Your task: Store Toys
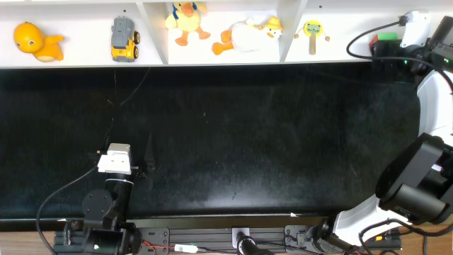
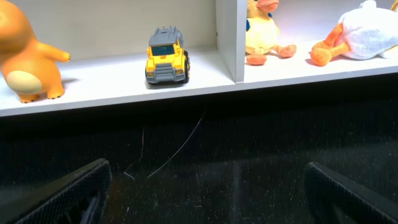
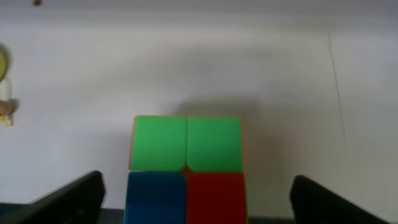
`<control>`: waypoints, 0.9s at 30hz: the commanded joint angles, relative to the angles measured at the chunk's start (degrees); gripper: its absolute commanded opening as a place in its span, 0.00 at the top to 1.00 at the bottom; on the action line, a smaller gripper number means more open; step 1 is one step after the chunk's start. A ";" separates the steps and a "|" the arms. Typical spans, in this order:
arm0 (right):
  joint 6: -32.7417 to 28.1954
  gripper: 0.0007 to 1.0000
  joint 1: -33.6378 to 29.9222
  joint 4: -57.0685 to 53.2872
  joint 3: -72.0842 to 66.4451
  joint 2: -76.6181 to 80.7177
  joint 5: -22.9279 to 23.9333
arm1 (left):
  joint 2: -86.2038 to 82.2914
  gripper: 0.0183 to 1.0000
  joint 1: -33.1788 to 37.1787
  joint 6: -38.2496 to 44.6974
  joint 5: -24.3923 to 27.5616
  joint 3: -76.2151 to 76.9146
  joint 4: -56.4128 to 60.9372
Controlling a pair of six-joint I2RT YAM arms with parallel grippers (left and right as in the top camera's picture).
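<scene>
Right end effector (image 3: 196, 180) open, straddling cube (image 3: 186, 146) on shelf (image 3: 186, 62), not touching. Judged: retreat straight back, spread wide, avoid dragging cube. Left end effector (image 2: 206, 165) open over bench (image 2: 261, 137).

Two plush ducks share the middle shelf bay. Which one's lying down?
The white duck. It lies flat with its orange feet sticking out sideways, while the yellow duck beside it sits upright.

Counter (image 1: 248, 142) is just a black mat with pale specks all over it. A thin wire (image 2: 183, 143) trails across it near the far left edge. At the far right corner a black cable (image 1: 349, 47) loops beside a red-and-green box (image 1: 383, 39).
</scene>
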 commanded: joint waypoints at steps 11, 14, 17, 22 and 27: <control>0.50 0.00 0.33 7.72 -25.05 -21.14 6.14 | -0.70 0.00 -0.20 -0.59 -0.46 -0.26 0.11; 6.84 0.00 0.98 13.29 -32.22 -25.68 6.19 | -0.70 0.00 -0.20 -0.59 -0.46 -0.26 0.09; 11.21 0.00 5.95 16.81 -36.85 -28.65 7.19 | -0.70 0.00 -0.20 -0.59 -0.46 -0.26 0.11; 16.90 0.00 19.32 26.56 -45.20 -34.47 18.21 | -0.70 0.00 -0.20 -0.59 -0.46 -0.26 0.11; 20.28 0.00 24.35 41.29 -59.19 -43.43 18.60 | -0.70 0.00 -0.20 -0.59 -0.46 -0.26 0.09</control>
